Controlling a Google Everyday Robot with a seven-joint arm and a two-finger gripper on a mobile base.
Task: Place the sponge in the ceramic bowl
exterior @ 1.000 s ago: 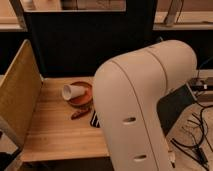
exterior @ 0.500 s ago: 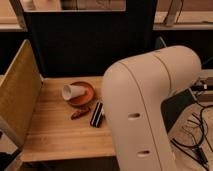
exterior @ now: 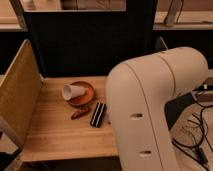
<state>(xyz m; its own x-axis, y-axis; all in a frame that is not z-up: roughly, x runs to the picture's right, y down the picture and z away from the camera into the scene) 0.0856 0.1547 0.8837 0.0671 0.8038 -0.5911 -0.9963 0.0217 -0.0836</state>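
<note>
Sponge can't be made out for certain from this view, w/ the big white arm (exterior: 150,110) filling the right foreground. Ceramic bowl (exterior: 86,100) sits on the wooden table (exterior: 55,135) w/ a white cup (exterior: 73,91) lying on its side in it, and a black striped oblong (exterior: 98,114) just beside it, nearer the camera. Gripper is out of sight, so can't tell whether it's open or closed.

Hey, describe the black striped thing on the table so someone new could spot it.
On the wooden table, just in front of the reddish-brown bowl holding a tipped white cup, lies the black oblong. It alone is dark with pale lengthwise stripes. The pincer is out of view.
</note>
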